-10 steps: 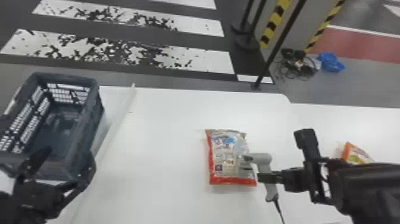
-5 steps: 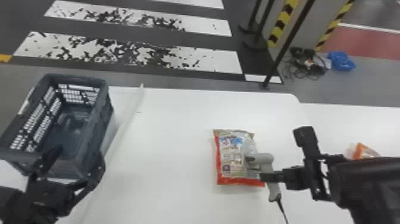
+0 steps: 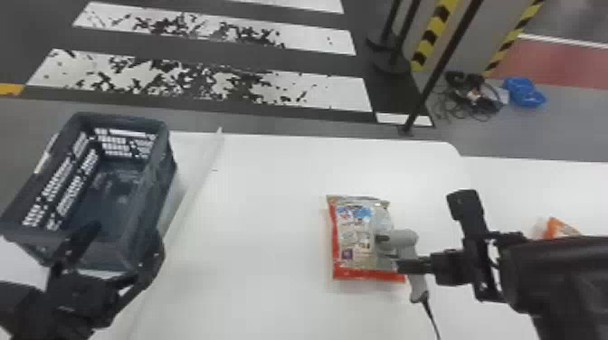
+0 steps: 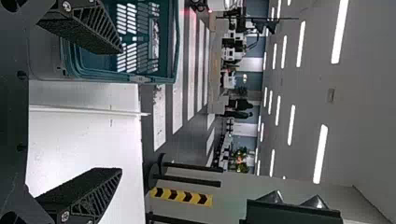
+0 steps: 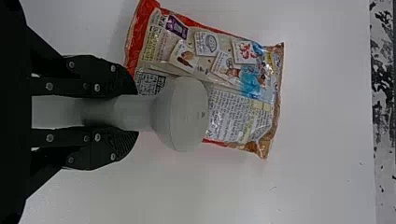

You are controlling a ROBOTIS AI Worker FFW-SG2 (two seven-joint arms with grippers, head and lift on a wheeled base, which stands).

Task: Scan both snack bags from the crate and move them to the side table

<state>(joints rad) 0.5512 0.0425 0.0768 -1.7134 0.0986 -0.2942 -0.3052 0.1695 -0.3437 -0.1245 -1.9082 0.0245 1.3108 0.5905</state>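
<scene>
Gripping the scanner [image 5: 182, 114], the right hand [image 5: 133, 112] is at four o'clock from the snack bag [image 3: 353, 235]; the left hand [image 4: 121, 109] stands open. Flat on the bench [image 3: 253, 226], the bag looks light, crushable, slippery: pinch its red six-o'clock end [image 3: 357, 274].

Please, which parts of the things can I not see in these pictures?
- Right wrist view: part of the red-and-beige plastic snack bag, behind the grey plastic scanner.
- Head view: part of the orange snack bag, behind the black right arm.
- Head view: part of the dark plastic crate, behind the left gripper.
</scene>
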